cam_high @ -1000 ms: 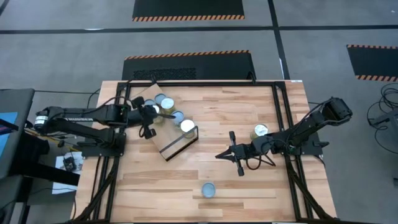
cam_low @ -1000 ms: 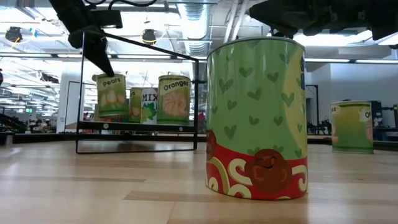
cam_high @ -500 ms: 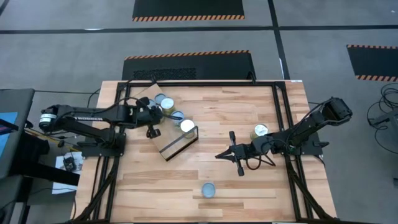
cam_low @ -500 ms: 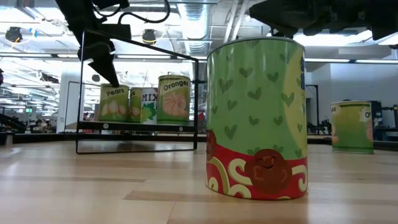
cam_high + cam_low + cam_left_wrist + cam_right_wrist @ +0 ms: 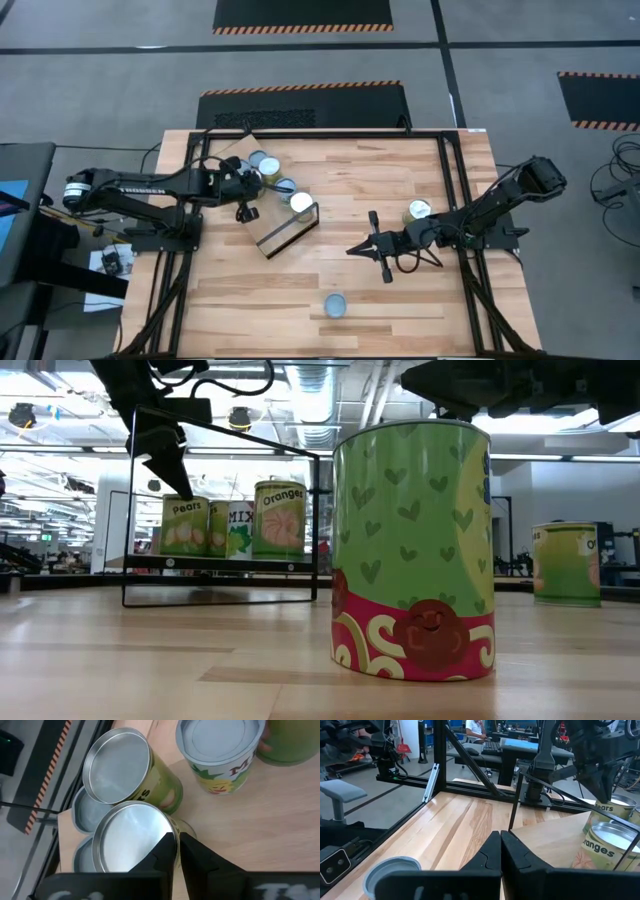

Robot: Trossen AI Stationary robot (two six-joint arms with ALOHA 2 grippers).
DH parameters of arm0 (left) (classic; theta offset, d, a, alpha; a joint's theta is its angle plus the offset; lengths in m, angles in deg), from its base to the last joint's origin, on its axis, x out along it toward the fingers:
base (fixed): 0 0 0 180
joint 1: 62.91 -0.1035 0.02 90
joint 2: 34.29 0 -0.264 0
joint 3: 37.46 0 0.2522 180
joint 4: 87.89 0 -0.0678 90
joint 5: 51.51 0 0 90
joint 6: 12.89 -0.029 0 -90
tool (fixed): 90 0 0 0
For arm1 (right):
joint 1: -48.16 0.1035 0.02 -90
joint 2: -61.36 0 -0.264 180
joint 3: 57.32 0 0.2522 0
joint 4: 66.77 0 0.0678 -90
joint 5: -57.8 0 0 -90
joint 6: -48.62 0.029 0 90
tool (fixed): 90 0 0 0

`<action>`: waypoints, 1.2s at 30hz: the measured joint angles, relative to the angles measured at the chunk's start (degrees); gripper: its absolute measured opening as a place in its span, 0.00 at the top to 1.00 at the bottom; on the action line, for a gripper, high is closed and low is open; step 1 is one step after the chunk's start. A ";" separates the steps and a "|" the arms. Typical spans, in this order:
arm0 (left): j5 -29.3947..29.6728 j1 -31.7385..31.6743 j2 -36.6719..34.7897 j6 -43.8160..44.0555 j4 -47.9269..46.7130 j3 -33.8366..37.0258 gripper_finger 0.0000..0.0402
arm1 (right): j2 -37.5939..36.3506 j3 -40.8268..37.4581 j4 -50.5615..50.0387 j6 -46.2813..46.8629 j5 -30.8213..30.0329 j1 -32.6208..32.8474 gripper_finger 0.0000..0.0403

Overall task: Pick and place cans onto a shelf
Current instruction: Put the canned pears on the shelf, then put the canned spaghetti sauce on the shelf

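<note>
just above the shelved cans (image 5: pixel 131 837), left tool (image 5: pixel 177 851), fingers together, the Pears can's rim between them

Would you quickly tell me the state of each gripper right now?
Left gripper: closed on the Pears can's rim, above the cans on the shelf.
Right gripper: closed, empty, mid-table.

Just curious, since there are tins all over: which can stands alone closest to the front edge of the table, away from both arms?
The can with green hearts and a red band, seen from above as the lone grey lid. The others cluster on the shelf, or stand beside the right arm.
</note>
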 joint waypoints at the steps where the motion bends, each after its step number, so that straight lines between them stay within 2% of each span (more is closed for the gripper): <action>1: 0.18 0.00 0.02 0.00 -0.02 0.02 0.95 | 0.00 0.00 -0.01 0.00 0.00 0.00 0.97; 12: 0.84 0.00 0.02 -0.63 -0.47 -1.73 0.88 | 0.00 0.00 -0.01 0.00 0.00 0.00 0.97; 23: 2.35 1.20 -2.29 -2.79 -1.43 -5.14 0.88 | 0.00 0.00 -0.25 0.00 0.00 0.02 0.97; 30: 7.44 8.65 -10.82 -0.10 1.19 -2.87 0.96 | 0.00 0.02 -0.56 0.00 0.00 0.11 0.97; 33: 7.70 13.89 -14.70 0.45 7.88 0.36 0.99 | 0.02 1.67 -2.66 0.00 -0.21 1.11 0.97; 36: 8.37 19.07 -18.02 -1.61 18.58 5.60 0.99 | 0.00 6.61 -10.40 0.01 -1.53 3.36 0.97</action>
